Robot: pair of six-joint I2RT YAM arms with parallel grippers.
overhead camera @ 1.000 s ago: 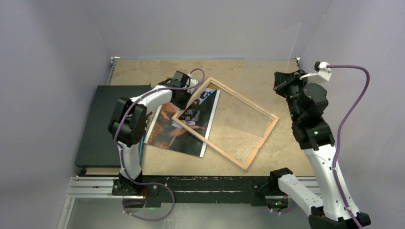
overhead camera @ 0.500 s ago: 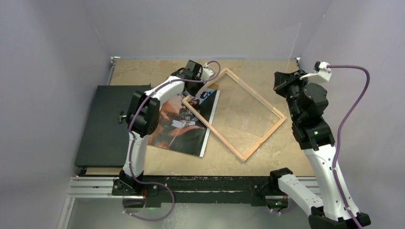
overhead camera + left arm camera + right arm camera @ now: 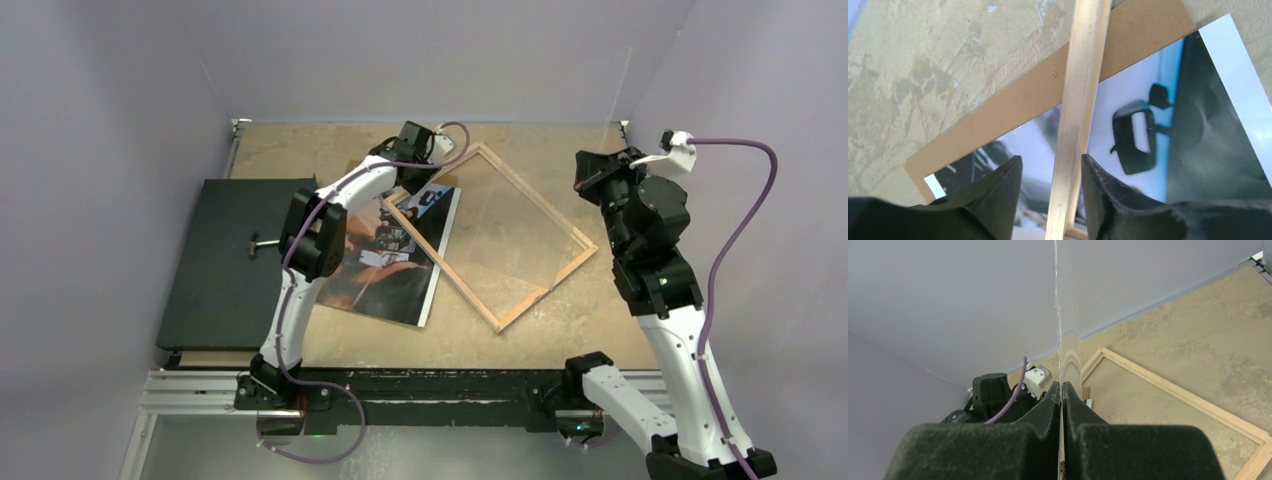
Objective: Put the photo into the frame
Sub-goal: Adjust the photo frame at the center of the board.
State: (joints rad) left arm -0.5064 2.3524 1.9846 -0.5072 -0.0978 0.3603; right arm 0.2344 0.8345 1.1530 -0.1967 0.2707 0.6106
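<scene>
Far left, the dark board lies flat at the table's edge, well apart from the action. Moving in, the left arm is stretched out long across the photo, and the left gripper is down at the frame's far-left corner. Wrist view now: its jaws are parted and sit astride the light wood rail. There's a clear gap on one side, and on the other the finger looks to be against the wood, though that's hard to call from here.

Under that rail, the photo lies flat and face up, tilted, with its white strip along the right-hand edge. Its upper right corner is showing inside the frame, past its left rail, and the rest lies outside the frame. A brown backing board pokes out from under the photo's far edge.

Centre right, the frame lies flat on the table, turned like a diamond, with bare tabletop showing through it.

Over on the right, the right gripper is up off the table, its jaws pinched tight on a clear pane that stands on edge above them.
</scene>
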